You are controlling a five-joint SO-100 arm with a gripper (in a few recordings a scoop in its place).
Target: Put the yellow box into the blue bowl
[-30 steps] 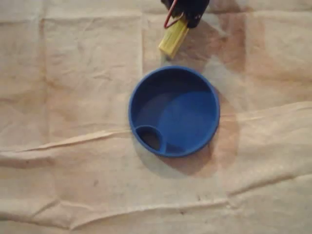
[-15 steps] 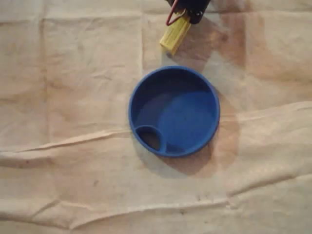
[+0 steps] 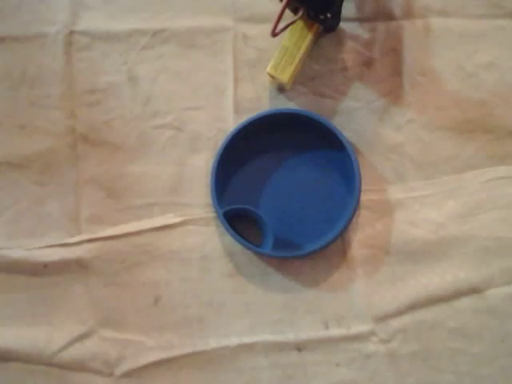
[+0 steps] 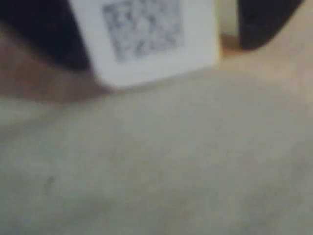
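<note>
Showing the grasp stage of the placement: the yellow box [image 3: 290, 51] lies slantwise on the cloth beyond the upper rim of the blue bowl [image 3: 304, 192] in the overhead view, near that rim but apart from it and not yet over the opening. The dark jaws pinch the box by its far end, at the picture's top edge, so its free lower end points toward the bowl. This end grip leaves most of the box's length clear to pass over the rim. In the wrist view a white face of the box with a printed code [image 4: 142, 24] sits blurred between two dark jaw shapes, which agrees with a closed hold. A red wire loop [image 3: 278, 20] curves beside the jaws. The bowl is empty, with a small oval recess [image 3: 246, 226] on the side away from the box. A creased tan cloth [image 3: 120, 160] covers the counter around the bowl, and the box still rests on it.
</note>
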